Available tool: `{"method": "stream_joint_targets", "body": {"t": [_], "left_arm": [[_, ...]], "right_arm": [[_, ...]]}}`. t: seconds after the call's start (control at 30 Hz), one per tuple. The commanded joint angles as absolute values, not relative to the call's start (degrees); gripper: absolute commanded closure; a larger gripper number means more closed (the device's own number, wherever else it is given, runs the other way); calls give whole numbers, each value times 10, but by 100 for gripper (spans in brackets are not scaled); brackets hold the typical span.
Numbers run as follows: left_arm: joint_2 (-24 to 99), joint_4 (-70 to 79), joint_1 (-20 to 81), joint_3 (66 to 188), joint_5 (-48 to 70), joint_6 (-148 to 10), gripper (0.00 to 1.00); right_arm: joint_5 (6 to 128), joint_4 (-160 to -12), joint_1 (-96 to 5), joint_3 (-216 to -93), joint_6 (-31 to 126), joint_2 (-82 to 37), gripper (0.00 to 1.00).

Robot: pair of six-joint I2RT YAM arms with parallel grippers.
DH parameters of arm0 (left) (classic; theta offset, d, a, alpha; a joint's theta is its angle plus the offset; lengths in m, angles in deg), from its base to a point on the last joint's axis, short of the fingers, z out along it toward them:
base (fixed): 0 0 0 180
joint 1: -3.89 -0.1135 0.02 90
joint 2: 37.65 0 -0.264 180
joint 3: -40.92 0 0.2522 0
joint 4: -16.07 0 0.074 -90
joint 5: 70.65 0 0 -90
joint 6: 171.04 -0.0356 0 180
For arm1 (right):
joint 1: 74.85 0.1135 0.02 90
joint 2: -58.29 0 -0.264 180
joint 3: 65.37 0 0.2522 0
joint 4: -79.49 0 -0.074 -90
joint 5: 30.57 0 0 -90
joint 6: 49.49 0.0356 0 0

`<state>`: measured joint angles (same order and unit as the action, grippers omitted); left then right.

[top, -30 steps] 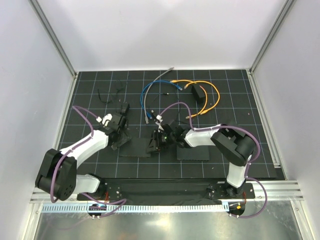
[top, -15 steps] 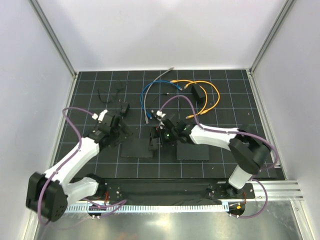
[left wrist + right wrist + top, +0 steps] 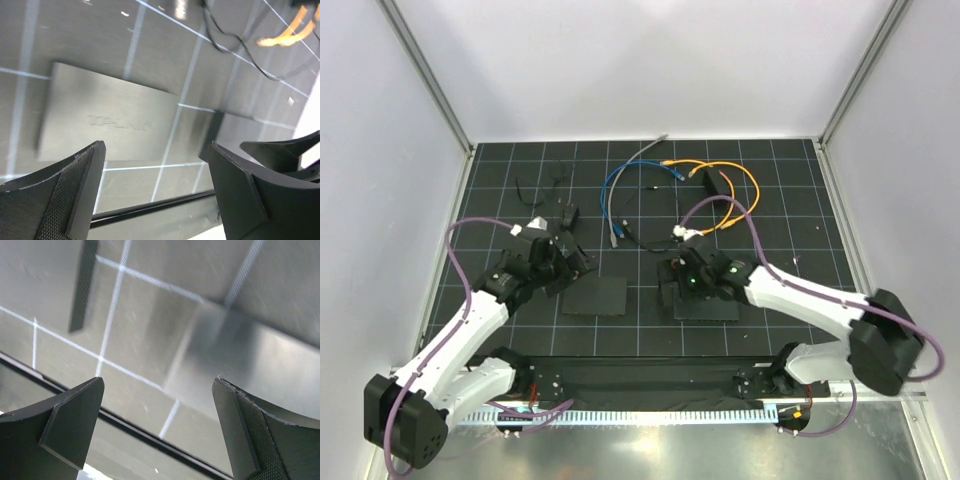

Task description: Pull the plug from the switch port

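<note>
The switch port belongs to a small black box (image 3: 717, 183) at the back right of the gridded mat. A thin orange cable (image 3: 753, 195) loops around that box; its plug is too small to make out, and whether it sits in the port I cannot tell. My left gripper (image 3: 566, 268) (image 3: 156, 147) hangs open over a flat black mat (image 3: 597, 297) (image 3: 100, 120), far from the box. My right gripper (image 3: 673, 285) (image 3: 159, 381) is open too, over the other flat mat (image 3: 710, 306) (image 3: 250, 360). Neither holds anything. A stretch of orange cable (image 3: 287, 32) shows in the left wrist view.
A blue cable (image 3: 608, 190) and a grey cable (image 3: 645, 152) lie at the back centre. A tiny black block (image 3: 567, 215) with thin black wires (image 3: 535, 190) sits back left. White walls and metal rails (image 3: 840, 190) bound the gridded floor.
Both jaws have opened wide. The right gripper has moved right, from between the mats to over the right mat. The left arm has swung and its gripper has shifted slightly nearer.
</note>
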<state>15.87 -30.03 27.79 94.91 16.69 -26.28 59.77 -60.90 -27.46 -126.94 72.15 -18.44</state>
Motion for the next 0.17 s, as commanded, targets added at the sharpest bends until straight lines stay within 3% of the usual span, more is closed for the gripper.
{"method": "stream_joint_targets", "body": {"t": [0.0, 0.13], "left_arm": [[158, -210, 279, 908, 67, -271, 12], [173, -40, 278, 850, -44, -251, 12]], "right_arm": [[560, -603, -274, -1221, 745, -95, 0], [558, -622, -276, -1159, 763, 16, 0]]}}
